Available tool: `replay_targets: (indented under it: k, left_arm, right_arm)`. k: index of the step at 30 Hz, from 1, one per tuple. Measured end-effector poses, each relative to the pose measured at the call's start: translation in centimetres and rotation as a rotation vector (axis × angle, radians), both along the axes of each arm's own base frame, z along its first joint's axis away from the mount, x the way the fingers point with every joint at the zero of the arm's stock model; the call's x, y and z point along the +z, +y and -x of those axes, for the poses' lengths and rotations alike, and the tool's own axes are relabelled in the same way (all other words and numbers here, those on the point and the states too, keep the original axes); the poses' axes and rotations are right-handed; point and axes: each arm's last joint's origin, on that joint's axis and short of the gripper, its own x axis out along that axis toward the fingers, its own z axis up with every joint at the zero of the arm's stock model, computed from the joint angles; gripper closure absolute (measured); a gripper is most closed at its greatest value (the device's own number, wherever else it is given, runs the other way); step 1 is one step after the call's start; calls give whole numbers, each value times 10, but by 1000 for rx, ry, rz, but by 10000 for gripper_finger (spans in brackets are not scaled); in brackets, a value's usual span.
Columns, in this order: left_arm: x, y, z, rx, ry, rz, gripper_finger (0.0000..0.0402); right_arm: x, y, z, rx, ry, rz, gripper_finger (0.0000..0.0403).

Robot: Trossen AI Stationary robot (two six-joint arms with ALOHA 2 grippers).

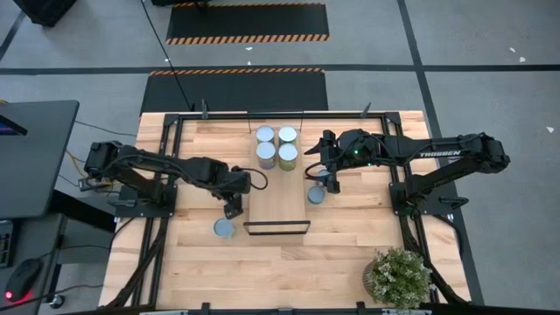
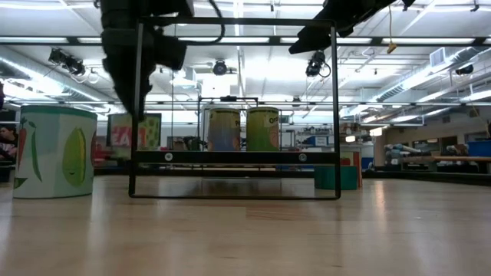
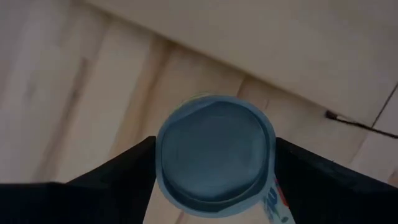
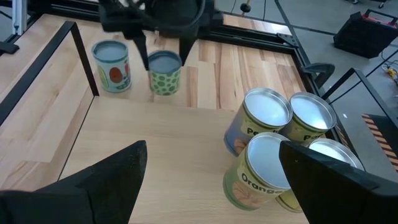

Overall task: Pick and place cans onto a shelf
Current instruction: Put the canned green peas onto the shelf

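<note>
Bringing the left hand (image 1: 230, 210) over the shelf's near half, its fingers closed on a can (image 1: 224, 228) over the tabletop (image 1: 350, 254) just beside the shelf (image 1: 278, 199), looks wisest before opening.

Four cans (image 1: 276, 146) crowd the shelf's (image 1: 278, 206) far end; its near half lies open.
</note>
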Motion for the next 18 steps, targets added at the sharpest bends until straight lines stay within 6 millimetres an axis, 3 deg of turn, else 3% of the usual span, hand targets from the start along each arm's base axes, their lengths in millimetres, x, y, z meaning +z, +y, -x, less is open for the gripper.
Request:
replay_targets:
  k: [7,18]
  left_arm:
    - [24,6,-13,-129,-96,-85,104]
    - [19,22,-37,-190,-223,-141,104]
  right_arm:
    - [0,0,0,0,-2,0,30]
    - [0,0,0,0,-2,0,30]
